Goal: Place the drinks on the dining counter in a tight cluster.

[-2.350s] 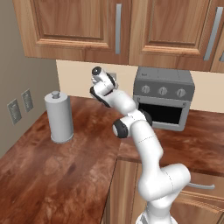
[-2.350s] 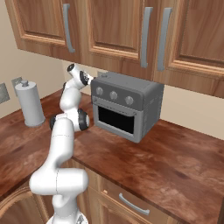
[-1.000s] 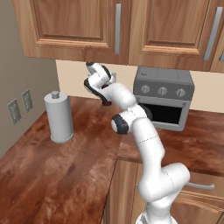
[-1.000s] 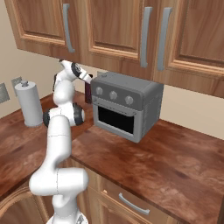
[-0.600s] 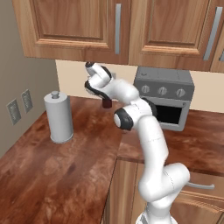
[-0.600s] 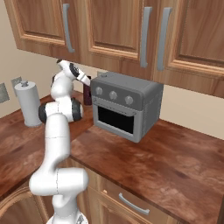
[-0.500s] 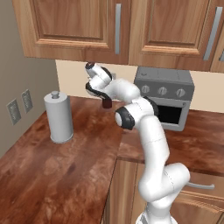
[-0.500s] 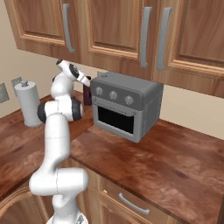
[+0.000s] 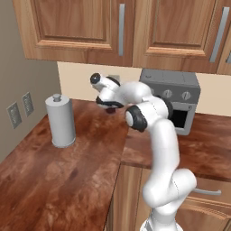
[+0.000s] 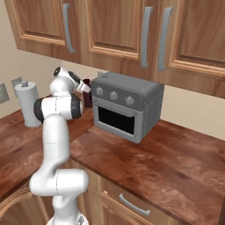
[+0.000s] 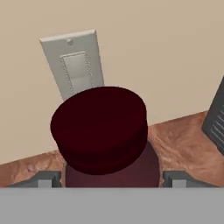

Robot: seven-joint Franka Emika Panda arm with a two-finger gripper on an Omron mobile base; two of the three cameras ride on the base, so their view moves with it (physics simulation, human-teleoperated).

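Hand view: maroon bottle (image 11: 103, 135) between toaster oven (image 11: 216, 120) and wall switch (image 11: 74, 63).

White arm (image 9: 164, 149) — glossy, rounded tube segments, dark grey joint caps at elbow and wrist; bulbous white base; hand ends in two small dark fingertips (image 11: 48, 179).

Dark maroon bottle (image 11: 103, 135): deep wine red, cap and body alike, plain, no label showing. Wall plate (image 11: 75, 65) behind the bottle: pale grey-white on a beige wall. Counter (image 9: 58, 180) under the bottle: glossy reddish-brown, mottled grain. Toaster oven (image 10: 127, 105) beside the bottle: mid grey, black glass door, silver-grey knobs. Paper-towel roll (image 9: 60, 121), further off along the counter: flat grey. Cabinets (image 10: 110, 26) above: warm brown wood, silver handles. Claw (image 11: 112, 178): dark grey tips.
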